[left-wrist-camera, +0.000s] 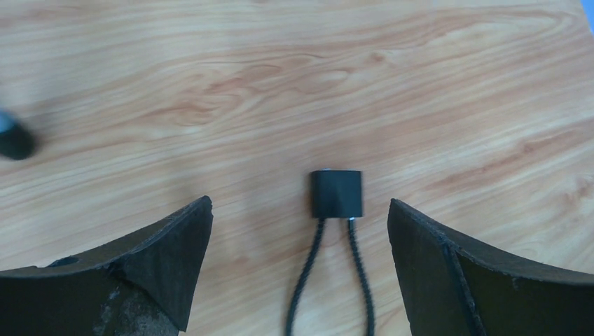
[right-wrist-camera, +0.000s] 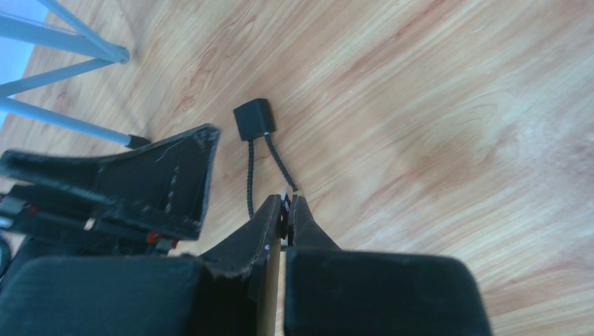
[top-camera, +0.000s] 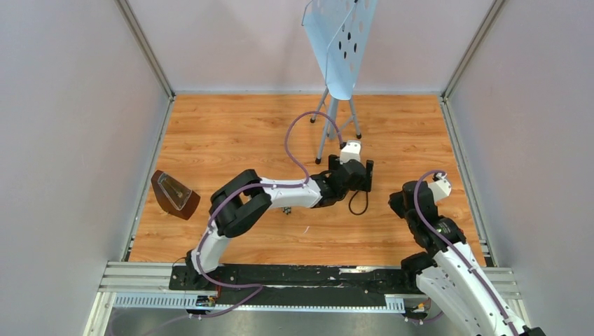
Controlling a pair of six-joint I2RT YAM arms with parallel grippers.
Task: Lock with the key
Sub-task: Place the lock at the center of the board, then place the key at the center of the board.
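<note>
Lock [left-wrist-camera: 337, 194] lies on table between wide-apart jaws of left gripper [left-wrist-camera: 298, 208]. Right gripper [right-wrist-camera: 287, 201] is pinched together, silver glint maybe key [right-wrist-camera: 284, 197]. Locking looks undone.

We find the orange-brown wood-grain tabletop [top-camera: 231, 133] brightly and evenly lit by diffuse light, without hard glare; shadows are soft and faint, the clearest lying beside the small black square lock body [left-wrist-camera: 337, 194], which is sharp; a dark round object [left-wrist-camera: 14, 140] at the left wrist view's edge is blurred; the right wrist view washes pale toward its right side.
</note>
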